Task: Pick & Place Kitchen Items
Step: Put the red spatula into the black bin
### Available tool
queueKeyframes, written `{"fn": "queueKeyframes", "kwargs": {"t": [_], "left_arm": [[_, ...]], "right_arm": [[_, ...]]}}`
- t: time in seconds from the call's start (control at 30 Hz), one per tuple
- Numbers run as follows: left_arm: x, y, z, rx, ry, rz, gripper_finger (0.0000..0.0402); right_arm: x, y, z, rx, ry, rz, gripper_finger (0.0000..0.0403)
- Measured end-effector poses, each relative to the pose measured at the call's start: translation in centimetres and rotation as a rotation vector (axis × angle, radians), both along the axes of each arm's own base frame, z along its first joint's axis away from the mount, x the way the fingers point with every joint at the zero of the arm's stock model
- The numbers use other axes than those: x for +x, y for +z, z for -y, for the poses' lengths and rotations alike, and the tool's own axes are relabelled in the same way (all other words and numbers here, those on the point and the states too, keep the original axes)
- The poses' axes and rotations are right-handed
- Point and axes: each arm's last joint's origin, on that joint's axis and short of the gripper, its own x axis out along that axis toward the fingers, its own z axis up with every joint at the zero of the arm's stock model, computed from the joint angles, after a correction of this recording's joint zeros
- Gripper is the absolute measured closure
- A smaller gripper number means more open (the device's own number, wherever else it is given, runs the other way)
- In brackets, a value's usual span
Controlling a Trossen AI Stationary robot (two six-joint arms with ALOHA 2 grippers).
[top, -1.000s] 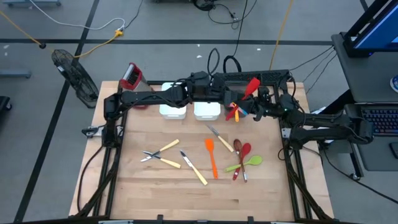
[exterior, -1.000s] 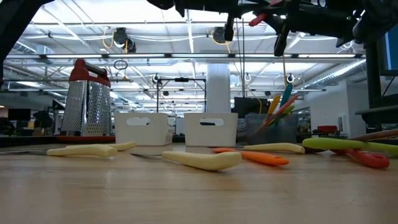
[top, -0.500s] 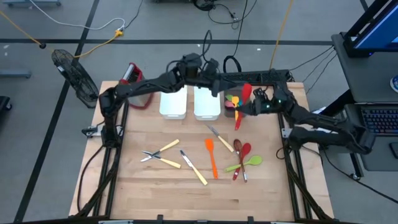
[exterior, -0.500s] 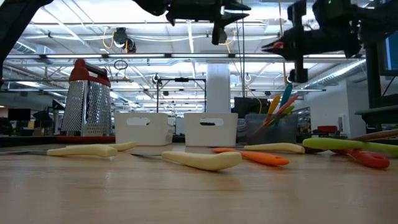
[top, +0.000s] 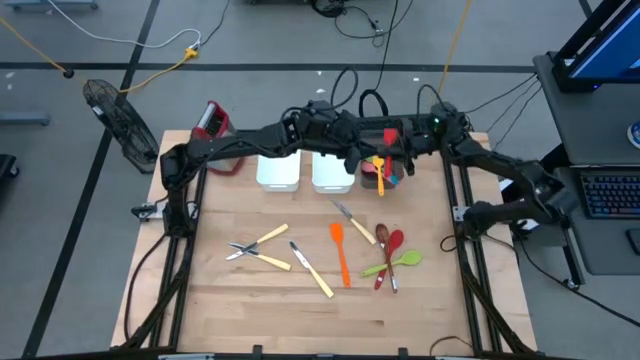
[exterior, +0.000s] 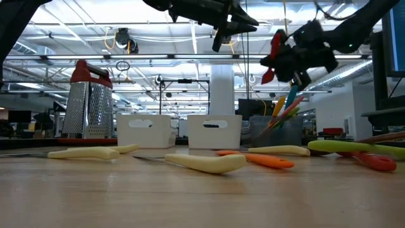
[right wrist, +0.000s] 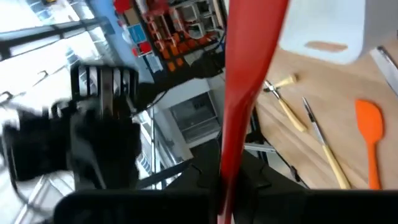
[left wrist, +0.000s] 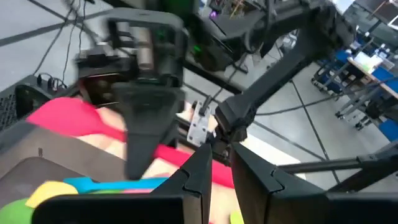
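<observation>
Inside dark bin (top: 372, 178), colorful utensils (top: 380, 168) stand upright.

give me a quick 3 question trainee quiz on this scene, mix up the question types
1. True or false: the right gripper is shut on the red spatula.
2. Which is nearest the orange spatula on the table? A) box grater B) metal utensil with a wooden handle C) floor fan
3. Fill in: the two white bins stand beside the dark bin holding ____ utensils.

Key: 1 true; 2 B; 3 colourful
</observation>
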Motion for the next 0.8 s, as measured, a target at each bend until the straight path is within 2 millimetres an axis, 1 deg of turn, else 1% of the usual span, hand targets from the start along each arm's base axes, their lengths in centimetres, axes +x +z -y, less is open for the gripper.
{"fn": "queueKeyframes", "kwargs": {"t": [0.1,0.23,0.3,0.5,0.6,0.8], "left_arm": [[0.1,-0.1,0.3,0.001,-0.008,-0.007,0.0339],[0.1,-0.1,0.5,0.020,-0.016,-0.007,0.0339],[0.1,-0.1,0.4,0.023,-0.016,-0.009,0.0339],[-0.1,-0.1,-0.2,0.042,-0.008,-0.013,0.0339],[-0.2,-0.1,-0.6,0.047,0.000,-0.012,0.0339],[-0.5,-0.1,-1.6,0.066,0.015,-0.013,0.0339]], "right_arm": [[0.6,-1.1,0.1,0.065,0.021,-0.045,0.0396],[0.8,-3.3,-0.8,0.184,0.067,-0.135,0.0396],[0.8,-3.9,-0.9,0.210,0.072,-0.155,0.0395],[0.4,-4.2,-0.4,0.226,0.028,-0.168,0.0387],[0.0,-4.2,-0.1,0.233,0.010,-0.167,0.0370],[-0.2,-4.5,0.2,0.270,-0.009,-0.180,0.0323]]}}
